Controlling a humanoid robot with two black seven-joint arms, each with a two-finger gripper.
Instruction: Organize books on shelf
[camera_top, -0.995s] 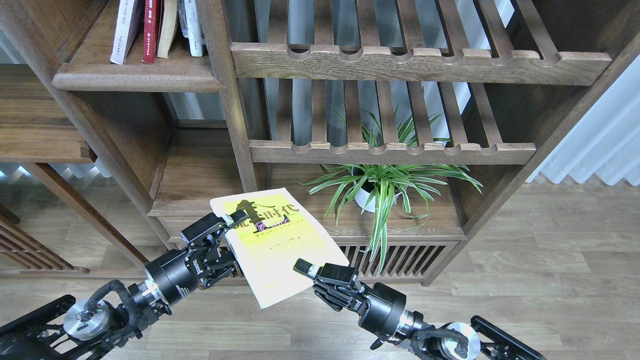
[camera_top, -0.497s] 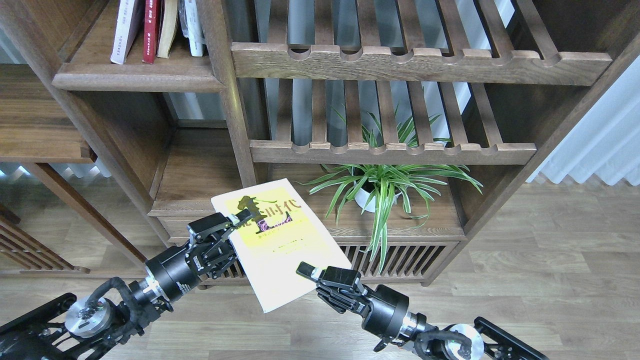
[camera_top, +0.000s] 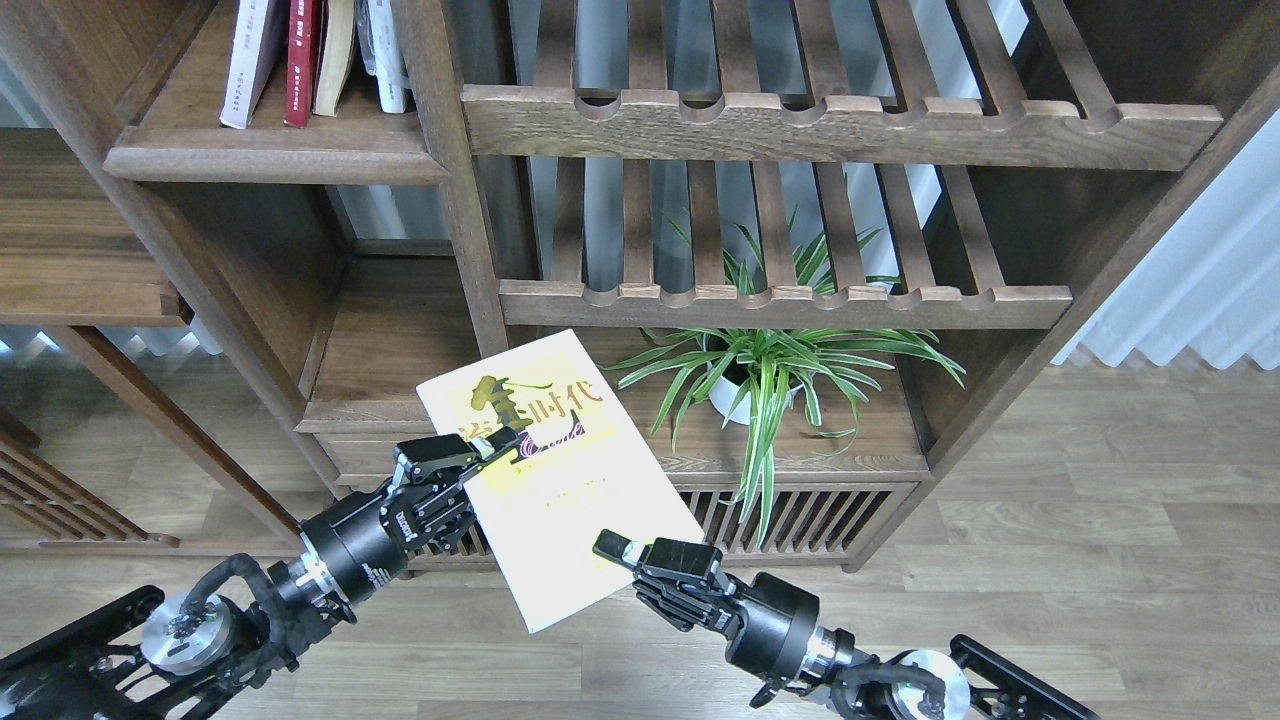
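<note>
Clamped on the left edge of the yellow-green book (camera_top: 555, 470), the left gripper (camera_top: 478, 452) carries it cover-up in mid-air in front of the low cabinet, probably so it can be lifted toward the shelf (camera_top: 270, 150), where other books (camera_top: 310, 60) stand upright. At the book's lower right edge, the right gripper (camera_top: 640, 560) seems to steady it; I cannot tell how its jaws stand.

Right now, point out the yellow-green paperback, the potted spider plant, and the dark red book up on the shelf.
Yellow-green paperback (camera_top: 560, 480), head view, cover middle.
Potted spider plant (camera_top: 728, 392), head view, white pot.
Dark red book (camera_top: 303, 60), head view, spine.
</note>
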